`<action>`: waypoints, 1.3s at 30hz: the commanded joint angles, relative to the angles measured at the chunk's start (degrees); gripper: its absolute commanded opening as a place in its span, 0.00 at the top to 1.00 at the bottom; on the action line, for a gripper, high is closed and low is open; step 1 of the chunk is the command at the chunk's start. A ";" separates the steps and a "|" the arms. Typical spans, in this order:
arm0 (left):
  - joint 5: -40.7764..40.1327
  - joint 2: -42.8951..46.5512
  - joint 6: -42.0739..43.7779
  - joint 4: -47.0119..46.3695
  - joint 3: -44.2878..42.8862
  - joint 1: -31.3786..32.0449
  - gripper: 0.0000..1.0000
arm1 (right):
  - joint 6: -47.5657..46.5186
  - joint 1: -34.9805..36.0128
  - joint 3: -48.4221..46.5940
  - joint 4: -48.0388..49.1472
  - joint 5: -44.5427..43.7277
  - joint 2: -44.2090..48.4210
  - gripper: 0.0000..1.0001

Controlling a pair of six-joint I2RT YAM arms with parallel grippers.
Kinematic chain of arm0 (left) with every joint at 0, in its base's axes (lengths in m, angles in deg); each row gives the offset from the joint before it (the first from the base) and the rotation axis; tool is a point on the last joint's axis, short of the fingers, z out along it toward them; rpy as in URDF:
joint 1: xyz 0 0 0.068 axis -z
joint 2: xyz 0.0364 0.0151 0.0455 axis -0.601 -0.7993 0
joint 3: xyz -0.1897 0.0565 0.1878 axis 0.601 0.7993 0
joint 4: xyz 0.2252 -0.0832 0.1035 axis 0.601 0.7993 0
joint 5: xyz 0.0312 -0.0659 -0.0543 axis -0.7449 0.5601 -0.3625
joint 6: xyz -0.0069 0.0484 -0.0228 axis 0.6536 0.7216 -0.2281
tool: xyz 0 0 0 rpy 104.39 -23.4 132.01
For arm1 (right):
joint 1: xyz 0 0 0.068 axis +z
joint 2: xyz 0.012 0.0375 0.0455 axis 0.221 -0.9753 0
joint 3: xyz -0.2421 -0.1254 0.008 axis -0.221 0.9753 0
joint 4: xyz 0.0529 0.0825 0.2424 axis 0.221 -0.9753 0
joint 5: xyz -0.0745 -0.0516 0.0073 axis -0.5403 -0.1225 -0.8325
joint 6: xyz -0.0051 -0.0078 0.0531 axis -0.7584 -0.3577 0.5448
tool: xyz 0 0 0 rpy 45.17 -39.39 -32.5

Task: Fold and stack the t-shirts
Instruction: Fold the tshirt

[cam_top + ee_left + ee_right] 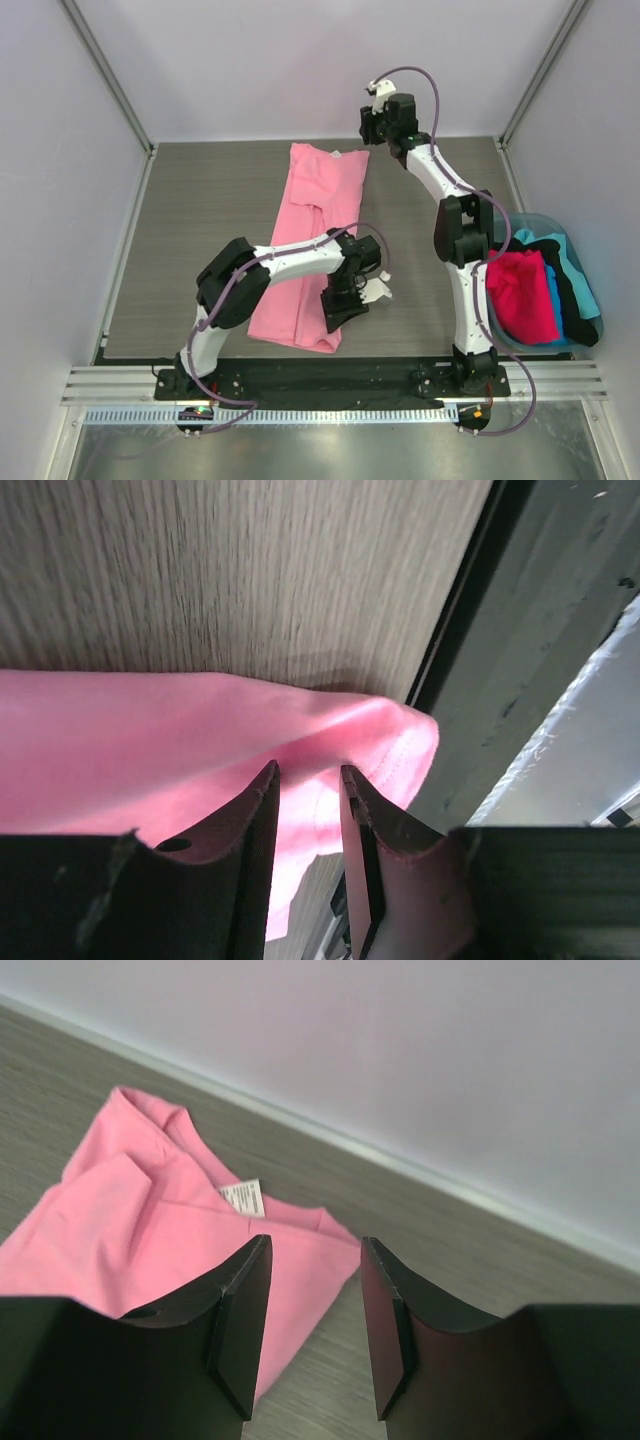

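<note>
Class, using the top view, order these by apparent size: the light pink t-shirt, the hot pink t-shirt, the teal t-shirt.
1. light pink t-shirt, laid out long.
2. hot pink t-shirt, bunched up.
3. teal t-shirt, only thin strips showing, mostly covered.

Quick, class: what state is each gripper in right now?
Left gripper: closing on the near end of the light pink cloth t-shirt.
Right gripper: open, holding nothing, above its tagged collar.

Lab robot cell: blank white walls; aluminium frame rails; wood-grain table.
</note>
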 commanded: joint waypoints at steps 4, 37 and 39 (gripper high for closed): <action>3.38 -0.88 0.10 -5.09 4.16 -0.78 0.69 | 6.78 -1.10 0.44 -3.73 6.04 -5.36 0.53; 5.94 -11.61 -2.98 -8.26 -8.39 0.36 0.69 | 9.16 1.36 -16.69 -2.86 -0.54 -23.04 0.63; 5.76 -10.47 -2.98 -4.75 -12.61 0.19 0.69 | 9.15 1.10 -15.82 -1.54 -1.50 -22.08 0.63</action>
